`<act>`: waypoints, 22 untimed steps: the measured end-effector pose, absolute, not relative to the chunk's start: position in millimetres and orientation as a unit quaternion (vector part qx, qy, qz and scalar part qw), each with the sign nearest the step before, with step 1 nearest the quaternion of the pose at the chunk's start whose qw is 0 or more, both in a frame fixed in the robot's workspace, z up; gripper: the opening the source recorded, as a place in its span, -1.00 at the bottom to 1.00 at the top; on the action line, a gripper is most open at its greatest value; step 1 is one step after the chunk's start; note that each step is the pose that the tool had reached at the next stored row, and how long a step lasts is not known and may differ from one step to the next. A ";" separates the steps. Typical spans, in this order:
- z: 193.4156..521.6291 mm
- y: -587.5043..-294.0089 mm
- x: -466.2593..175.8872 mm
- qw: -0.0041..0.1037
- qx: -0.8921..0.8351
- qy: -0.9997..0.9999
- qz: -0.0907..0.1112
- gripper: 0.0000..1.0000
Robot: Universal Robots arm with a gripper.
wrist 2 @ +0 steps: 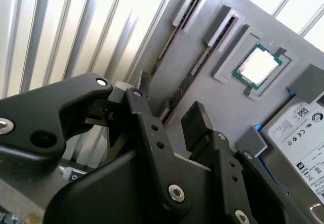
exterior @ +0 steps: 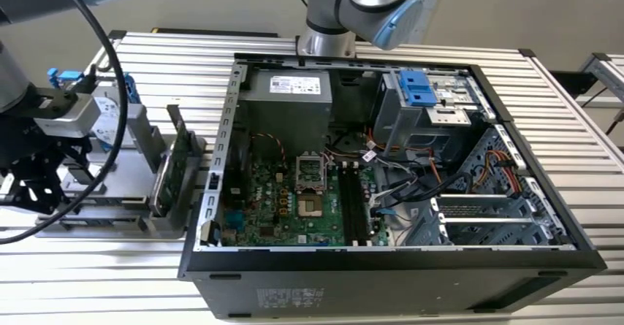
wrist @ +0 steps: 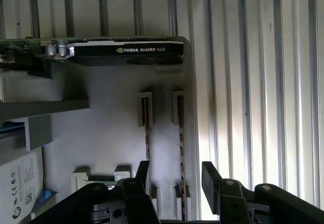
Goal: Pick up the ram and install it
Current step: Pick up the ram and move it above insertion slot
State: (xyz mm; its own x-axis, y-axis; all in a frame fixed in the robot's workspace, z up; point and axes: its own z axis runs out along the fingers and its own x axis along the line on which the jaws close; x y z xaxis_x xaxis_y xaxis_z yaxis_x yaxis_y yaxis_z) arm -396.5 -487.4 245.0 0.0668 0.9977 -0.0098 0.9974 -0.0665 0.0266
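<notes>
My gripper (wrist: pixel 176 173) is open and hangs over the grey holder stand (wrist: pixel 111 128) at the exterior view's left, where it shows as black linkage (exterior: pixel 39 182). Two thin sticks stand edge-on in the stand's slots. The ram (wrist: pixel 180 133) runs toward the gap between my fingers (wrist: pixel 210 176), apart from both pads. It also shows edge-on in the second wrist view (wrist 2: pixel 195 70), leading toward the gripper (wrist 2: pixel 169 100). A second stick (wrist: pixel 147 128) sits beside it, close to my other finger. In the open computer case, the long dark memory slots (exterior: pixel 353 204) lie on the green motherboard.
On the stand, a wider green expansion card (wrist: pixel 126 49) stands past the sticks. A silver hard drive (wrist 2: pixel 298 128) and a bare processor chip (wrist 2: pixel 260 64) sit to one side. The black case (exterior: pixel 390 266) is to the exterior view's right of the stand, on a ribbed metal table (exterior: pixel 98 296).
</notes>
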 end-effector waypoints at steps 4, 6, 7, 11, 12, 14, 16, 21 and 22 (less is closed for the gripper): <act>242.4 -487.4 -396.5 0.013 0.730 0.683 0.005 1.00; 240.6 -487.4 -396.5 0.013 0.730 0.683 0.005 1.00; 239.7 -487.4 -396.5 0.013 0.730 0.683 0.005 1.00; 236.9 -487.4 -396.5 0.013 0.730 0.683 0.005 1.00; 236.3 -487.4 -396.6 0.013 0.730 0.683 0.005 1.00; 235.4 -487.6 -396.7 0.013 0.730 0.683 0.005 1.00; 234.6 -487.8 -396.9 0.013 0.730 0.683 0.005 1.00; 233.0 -489.5 -398.3 0.013 0.730 0.683 0.005 1.00; 232.8 -489.9 -398.6 0.013 0.730 0.683 0.005 1.00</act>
